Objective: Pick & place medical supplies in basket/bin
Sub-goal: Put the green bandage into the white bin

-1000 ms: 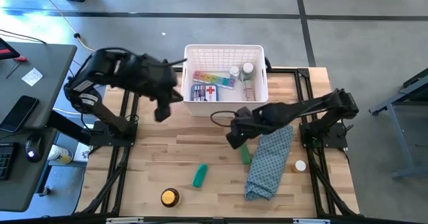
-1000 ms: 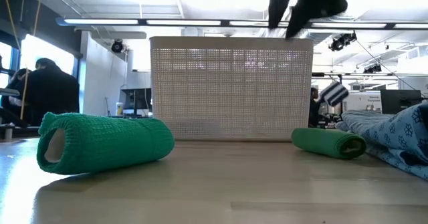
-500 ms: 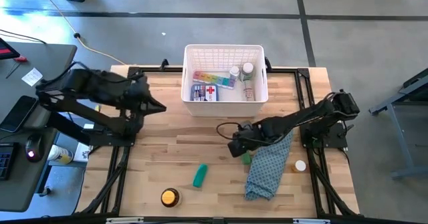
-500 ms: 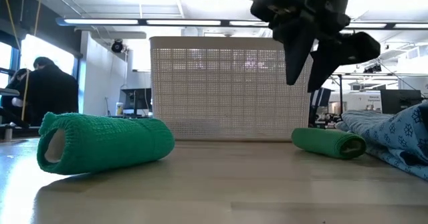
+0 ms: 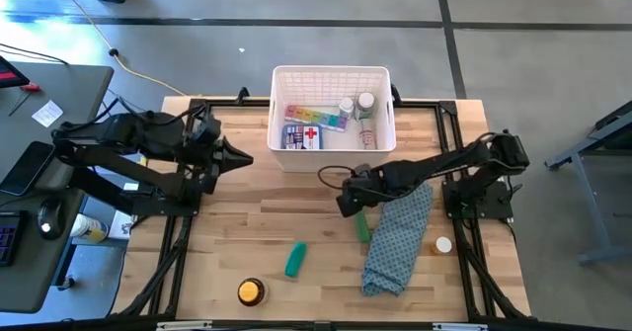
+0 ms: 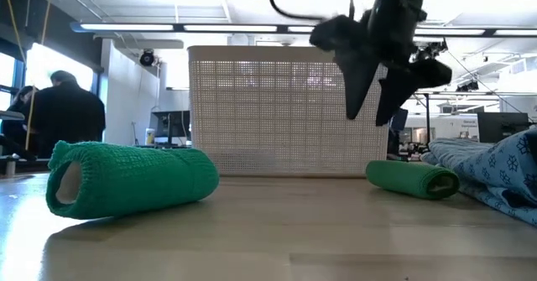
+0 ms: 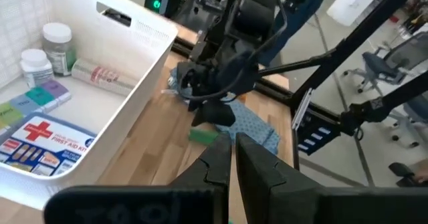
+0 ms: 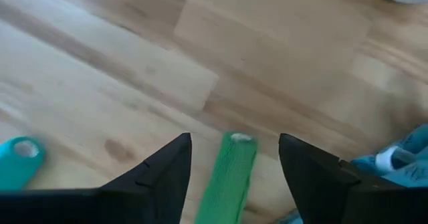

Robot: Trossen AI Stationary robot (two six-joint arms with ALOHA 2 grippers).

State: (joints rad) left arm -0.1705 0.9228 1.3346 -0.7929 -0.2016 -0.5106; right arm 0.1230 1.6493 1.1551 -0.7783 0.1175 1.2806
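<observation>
The white basket (image 5: 333, 76) stands at the table's far middle. In it lie a red-cross pack (image 5: 303, 136), a rainbow pill strip (image 5: 316, 117), white-capped bottles (image 5: 365, 102) and a pinkish tube (image 5: 367, 131). A small green roll (image 5: 362, 228) lies on its side on the wood beside the blue cloth. My right gripper (image 5: 346, 208) hangs open above its far end. In the right wrist view the roll (image 8: 229, 174) shows between the spread fingers (image 8: 167, 167), untouched. My left gripper (image 5: 244, 158) is shut and empty, left of the basket.
A second green roll (image 5: 295, 260) and a round yellow tin (image 5: 251, 291) lie near the front edge. The long blue patterned cloth (image 5: 398, 237) sprawls right of the small roll, with a white-capped bottle (image 5: 443, 244) beyond it. Bare wood lies between the rolls and the basket.
My left arm has sunk and drawn back from beside the basket toward the table's left edge, its gripper still shut. My right gripper has come down toward the small green roll and now hangs lower in front of the basket, its fingers pointing down.
</observation>
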